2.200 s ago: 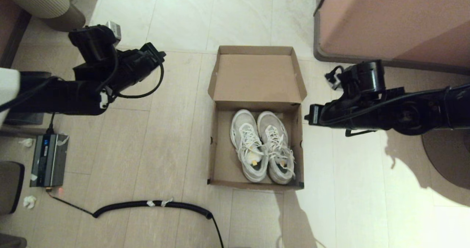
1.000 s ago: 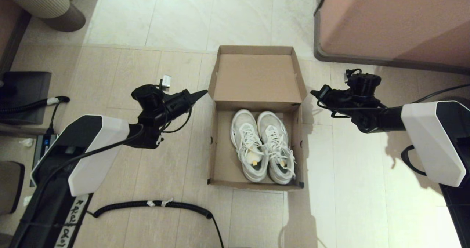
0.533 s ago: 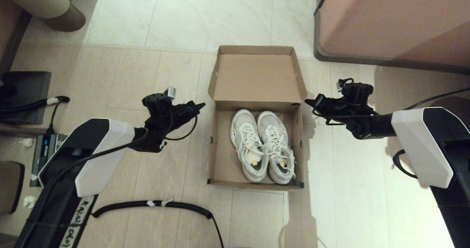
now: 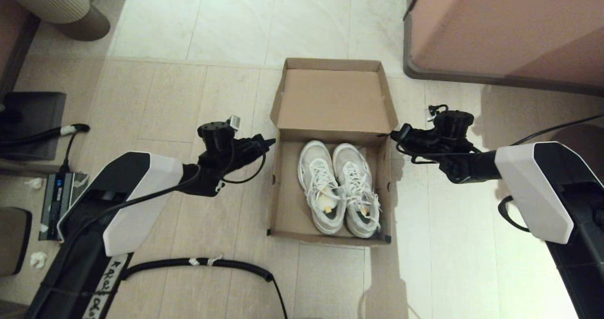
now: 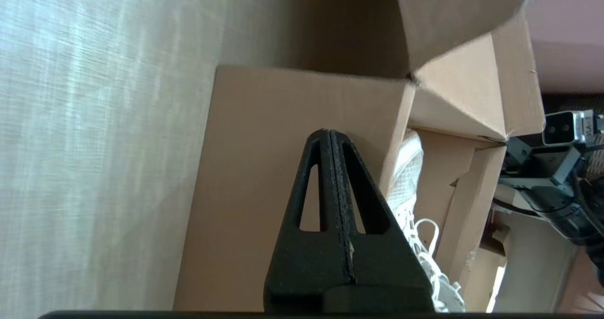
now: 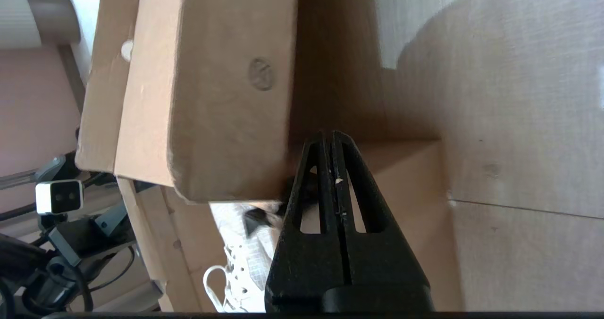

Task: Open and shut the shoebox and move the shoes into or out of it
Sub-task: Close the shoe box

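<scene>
The brown cardboard shoebox (image 4: 283, 205) stands open on the floor, its hinged lid (image 4: 334, 99) leaning back on the far side. Both white mesh shoes (image 4: 339, 187) lie side by side inside, toes toward the lid. My left gripper (image 4: 271, 142) is shut and empty, its tip at the box's left wall (image 5: 283, 177) near the hinge corner. My right gripper (image 4: 394, 133) is shut too, its tip against the box's right wall (image 6: 406, 187) just below the lid's side flap (image 6: 226, 88). A shoe (image 5: 415, 187) shows past the left wall in the left wrist view.
A coiled black cable (image 4: 198, 263) runs across the floor near the front left. A grey power unit (image 4: 61, 205) and a dark mat (image 4: 33, 121) lie at far left. A large pink-brown cabinet (image 4: 505, 26) stands at back right, a ribbed bin (image 4: 56, 3) at back left.
Both arms swung down from raised, folded poses and closed in on the shoebox from either side, moving nearer and inward. The lid and box shifted slightly to the right.
</scene>
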Robot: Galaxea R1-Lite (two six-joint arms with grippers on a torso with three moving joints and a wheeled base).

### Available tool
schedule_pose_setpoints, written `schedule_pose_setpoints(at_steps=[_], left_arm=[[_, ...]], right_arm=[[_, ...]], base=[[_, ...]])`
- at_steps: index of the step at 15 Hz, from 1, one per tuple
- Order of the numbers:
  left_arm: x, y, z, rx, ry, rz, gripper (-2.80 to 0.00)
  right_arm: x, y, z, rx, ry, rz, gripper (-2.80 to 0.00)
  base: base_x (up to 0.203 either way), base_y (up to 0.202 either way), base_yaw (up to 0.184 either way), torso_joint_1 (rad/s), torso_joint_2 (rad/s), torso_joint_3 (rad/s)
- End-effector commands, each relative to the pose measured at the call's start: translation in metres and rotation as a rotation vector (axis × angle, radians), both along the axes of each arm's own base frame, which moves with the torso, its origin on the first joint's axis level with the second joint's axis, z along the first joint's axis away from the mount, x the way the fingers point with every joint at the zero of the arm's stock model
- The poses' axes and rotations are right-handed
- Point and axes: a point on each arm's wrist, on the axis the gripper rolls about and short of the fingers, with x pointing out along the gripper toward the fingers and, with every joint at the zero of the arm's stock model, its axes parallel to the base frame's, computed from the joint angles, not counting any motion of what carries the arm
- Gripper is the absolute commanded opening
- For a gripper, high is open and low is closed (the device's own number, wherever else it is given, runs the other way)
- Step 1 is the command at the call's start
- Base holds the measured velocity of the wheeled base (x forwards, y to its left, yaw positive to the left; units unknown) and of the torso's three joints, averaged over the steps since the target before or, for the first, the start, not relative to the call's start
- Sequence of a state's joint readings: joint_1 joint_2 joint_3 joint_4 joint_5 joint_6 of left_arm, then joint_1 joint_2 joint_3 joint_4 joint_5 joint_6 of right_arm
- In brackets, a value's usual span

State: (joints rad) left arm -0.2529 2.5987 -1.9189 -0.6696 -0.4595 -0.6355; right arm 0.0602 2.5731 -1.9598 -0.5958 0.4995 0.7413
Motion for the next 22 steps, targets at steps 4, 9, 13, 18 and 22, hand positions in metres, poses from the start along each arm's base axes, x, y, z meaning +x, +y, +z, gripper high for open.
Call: schedule_pose_setpoints(at_steps=[4, 9, 13, 18, 22], left_arm=[[-0.005, -0.006, 0.000, 0.001, 0.019, -0.005, -2.80], [-0.034, -0.003, -0.009, 0.064, 0.110, 0.027, -2.80], [-0.056, 0.003, -0.008, 0.099, 0.124, 0.023, -2.80], [-0.066, 0.012, -0.007, 0.095, 0.105, 0.039, -2.80], [-0.034, 0.023, 0.020, 0.048, -0.045, 0.079, -2.80]], right_arm=[[-0.003, 0.011, -0.006, -0.011, 0.016, 0.022, -2.80], [-0.015, 0.010, -0.021, -0.074, 0.070, 0.019, -2.80], [-0.014, 0.003, -0.021, -0.080, 0.068, -0.028, -2.80], [-0.018, -0.023, -0.012, -0.077, 0.064, -0.080, -2.80], [-0.015, -0.041, 0.001, -0.061, 0.027, -0.052, -2.80]], base=[[0.000, 0.000, 0.000, 0.000, 0.00, 0.000], [0.000, 0.000, 0.000, 0.000, 0.00, 0.000], [0.000, 0.000, 0.000, 0.000, 0.00, 0.000], [0.000, 0.000, 0.000, 0.000, 0.00, 0.000], [0.000, 0.000, 0.000, 0.000, 0.00, 0.000]])
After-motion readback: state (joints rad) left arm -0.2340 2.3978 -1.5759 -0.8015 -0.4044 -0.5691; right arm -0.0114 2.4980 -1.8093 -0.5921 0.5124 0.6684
